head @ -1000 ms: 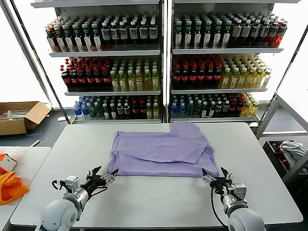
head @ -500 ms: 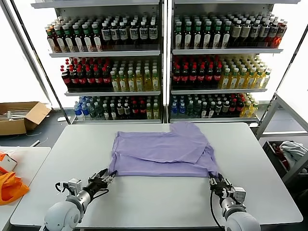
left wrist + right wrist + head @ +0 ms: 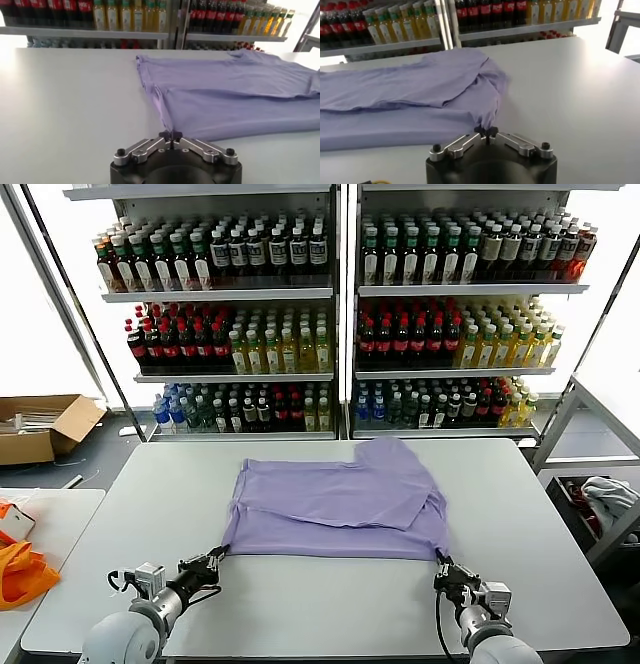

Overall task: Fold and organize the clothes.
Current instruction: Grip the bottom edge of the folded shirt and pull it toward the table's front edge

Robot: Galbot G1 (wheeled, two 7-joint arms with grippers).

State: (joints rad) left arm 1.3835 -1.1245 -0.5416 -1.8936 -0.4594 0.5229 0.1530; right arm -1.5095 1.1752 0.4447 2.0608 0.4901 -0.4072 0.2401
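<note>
The lavender T-shirt [image 3: 335, 504] lies partly folded on the white table [image 3: 330, 599], plain side up, its print hidden. My left gripper [image 3: 213, 561] is shut on the shirt's near left corner; in the left wrist view the gripper [image 3: 171, 136] pinches the shirt [image 3: 235, 95] at that corner. My right gripper [image 3: 443, 568] is shut on the near right corner; in the right wrist view the gripper [image 3: 486, 132] holds the shirt [image 3: 410, 95] by a bunched tip of cloth. Both grippers sit low over the table near its front.
Shelves of bottles [image 3: 340, 314] stand behind the table. An orange cloth [image 3: 22, 572] lies on a side table at the left, a cardboard box [image 3: 45, 427] on the floor behind it. A white-and-red bundle [image 3: 608, 496] sits in a rack at the right.
Both grippers have pulled back toward the table's front edge with the shirt's near corners. The left gripper has closed on its corner. The shirt's near hem is drawn straighter and nearer.
</note>
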